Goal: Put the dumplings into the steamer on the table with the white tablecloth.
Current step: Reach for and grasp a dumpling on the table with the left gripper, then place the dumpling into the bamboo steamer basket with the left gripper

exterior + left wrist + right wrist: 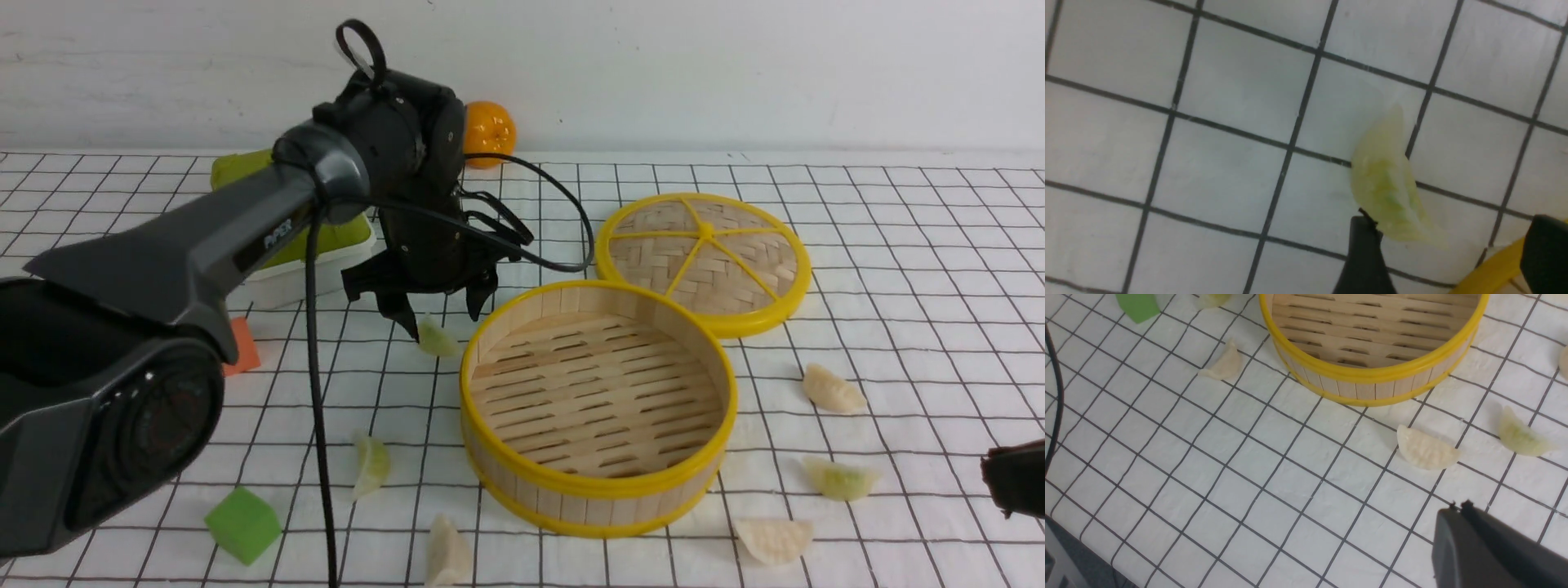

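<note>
left fingers [1365, 261] were spread wide, pinching nothing. target looked like the pale-green dumpling [1388, 192], flat on the white tablecloth [1229, 81] just beside the steamer [588, 490], on its far-left side. it sat betw the two fingers but off-centre: one tip touched its near end, the other finger hung by the steamer's yellow rim. most of the dumpling lay past the tips, so imo the fingers needed to reach further before closing. its long axis ran roughly crosswise to the closing line, so a pinch would land on the thin width, ok. risk: rim-side finger snagging the rim.

right fingers [1474, 547] were pressed together, empty, high over the worktop [898, 245] off to the steamer's right. nearest to them: a cream dumpling [1427, 451] and a greenish one [1519, 437].

steamer floor was bare. all six dumplings [371, 463] lay on the cloth around it, none in. left arm was clearly nearer the target. lid [706, 261] lay flat behind-right of the steamer, rims looked to touch.

only legible text: "piper" [277, 239] on the left arm. no other labels readable.
</note>
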You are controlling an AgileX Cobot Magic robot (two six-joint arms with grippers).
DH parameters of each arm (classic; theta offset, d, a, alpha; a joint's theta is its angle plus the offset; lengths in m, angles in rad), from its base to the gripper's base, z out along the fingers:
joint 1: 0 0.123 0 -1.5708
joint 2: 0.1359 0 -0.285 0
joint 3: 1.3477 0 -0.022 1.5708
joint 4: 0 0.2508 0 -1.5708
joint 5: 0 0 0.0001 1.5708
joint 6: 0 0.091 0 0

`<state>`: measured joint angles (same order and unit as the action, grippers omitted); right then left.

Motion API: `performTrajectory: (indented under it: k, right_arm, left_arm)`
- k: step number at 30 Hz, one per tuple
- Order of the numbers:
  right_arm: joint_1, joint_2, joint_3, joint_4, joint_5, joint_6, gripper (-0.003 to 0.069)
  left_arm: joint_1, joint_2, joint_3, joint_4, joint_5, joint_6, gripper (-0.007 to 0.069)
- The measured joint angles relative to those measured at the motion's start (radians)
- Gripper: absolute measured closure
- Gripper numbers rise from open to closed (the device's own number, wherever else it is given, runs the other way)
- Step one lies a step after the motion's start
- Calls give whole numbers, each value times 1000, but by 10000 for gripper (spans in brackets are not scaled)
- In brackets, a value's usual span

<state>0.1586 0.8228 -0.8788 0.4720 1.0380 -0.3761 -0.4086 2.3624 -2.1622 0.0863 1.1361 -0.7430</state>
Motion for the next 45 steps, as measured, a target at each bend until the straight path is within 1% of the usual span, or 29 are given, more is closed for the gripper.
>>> performTrajectory:
  k: [3,6,7,9,10,11,13,15,17,18,21,22,23,24,26,28,30,31,33,35,36,38,42,45]
  right_arm:
    - [0,0,0,-3,2,-9,659]
    - [0,0,0,-4,7,-14,657]
    - [0,0,0,-4,7,-14,657]
    - [0,0,0,-4,7,-16,657]
    - [0,0,0,-4,7,-17,657]
    - [0,0,0,-4,7,-18,657]
    - [0,0,0,-4,8,-18,657]
    - [0,0,0,-4,9,-18,657]
    - [0,0,0,-4,13,-18,655]
    - [0,0,0,-4,13,-18,655]
    - [0,0,0,-4,16,-18,652]
    - [0,0,0,-4,16,-18,652]
    - [0,0,0,0,14,-18,650]
    - [0,0,0,0,11,-18,650]
    - [0,0,0,0,5,-18,650]
    - [0,0,0,3,-9,-18,648]
    - [0,0,0,3,-8,-18,646]
    - [0,0,0,3,-8,-18,645]
    - [0,-1,0,3,-3,-18,643]
    - [0,-1,0,3,2,-18,642]
    - [0,-1,0,3,2,-18,642]
    - [0,-1,0,3,4,-18,639]
    - [0,-2,0,3,4,-25,637]
    - [0,-2,0,3,4,-26,632]
  left_arm:
    - [0,36,0,15,-16,-24,163]
    - [0,53,0,28,-46,-41,228]
    - [0,53,0,29,-47,-42,234]
    - [0,53,0,31,-62,-47,301]
    - [0,53,-1,31,-68,-48,379]
    - [0,53,-1,31,-68,-48,414]
    - [0,53,-2,32,-63,-32,438]
    - [0,52,-2,32,-55,-5,438]
    - [0,33,-2,33,-22,69,438]
    - [0,28,-2,33,-17,82,438]
    - [-1,-54,-1,39,27,169,438]
    - [-2,-68,-1,39,35,179,438]
    - [-6,-129,-1,39,67,219,439]
    - [-15,-175,-2,37,83,251,439]
    - [-30,-217,-2,31,91,277,439]
    - [-80,-286,23,-5,98,318,439]
    - [-135,-304,50,-43,101,326,439]
    - [-141,-304,56,-46,102,328,439]
    - [-211,-280,95,-65,100,326,440]
    - [-242,-243,110,-66,72,295,440]
    - [-242,-243,110,-66,72,295,440]
    - [-249,-190,116,-61,14,224,440]
    - [-240,-136,116,-40,-39,160,440]
    - [-238,-96,116,-26,-58,147,440]
